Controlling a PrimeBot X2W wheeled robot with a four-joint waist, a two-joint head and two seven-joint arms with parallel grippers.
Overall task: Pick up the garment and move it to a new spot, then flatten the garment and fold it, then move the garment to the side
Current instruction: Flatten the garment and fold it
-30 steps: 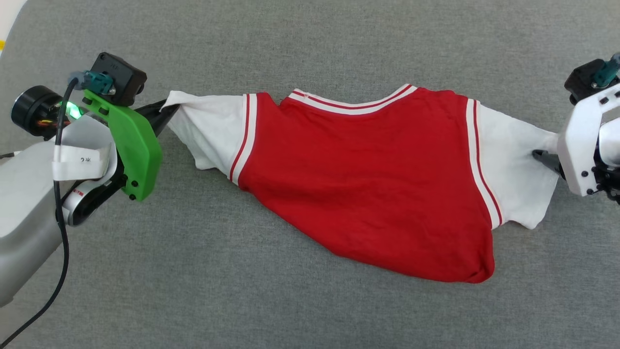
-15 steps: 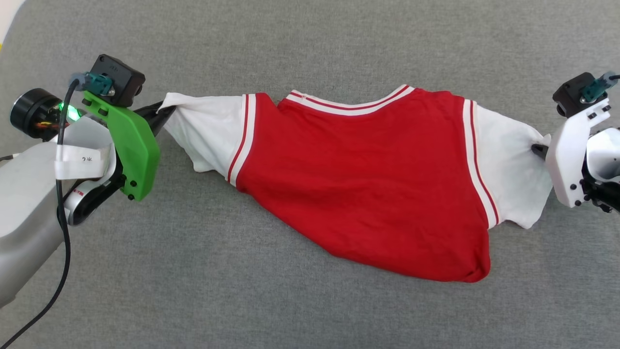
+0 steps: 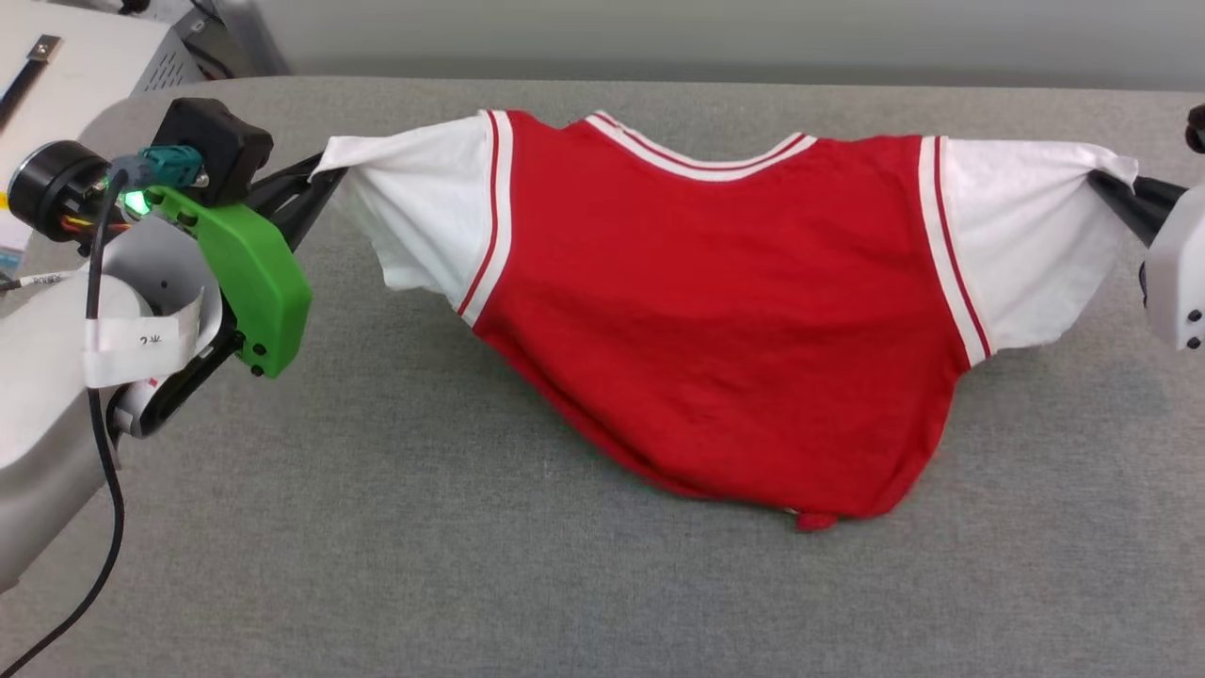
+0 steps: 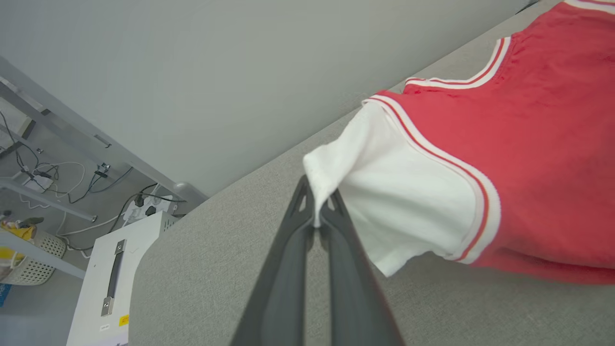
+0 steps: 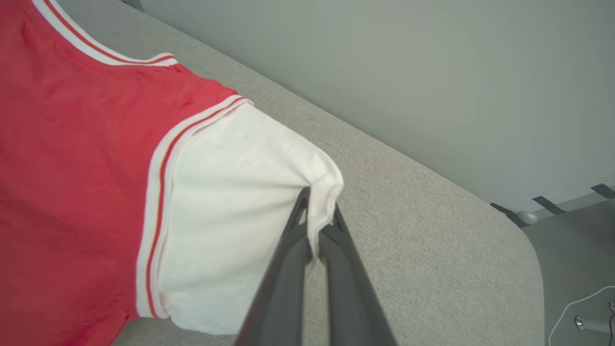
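Lifted since a second ago: the garment (image 3: 715,311), now slung above the grey bench (image 3: 377,565); right jaws newly closed.
Left gripper (image 3: 328,174) and right gripper (image 3: 1109,184): jaws of each pinched shut on a white sleeve tip (image 4: 317,168). Red body sags between, hem low over the bench. Judged light, soft, limp; may slip from thin pinches, so shoulders or hem corners suit flattening better.

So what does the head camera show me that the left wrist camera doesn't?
Head camera: the whole garment stretched between the two arms, with the right gripper pinching the far sleeve. Left wrist camera: the left gripper seen close, shut on a sleeve edge, plus tangled cables and a pale basket. Both: the red body, a white sleeve, striped trim and the grey surface.
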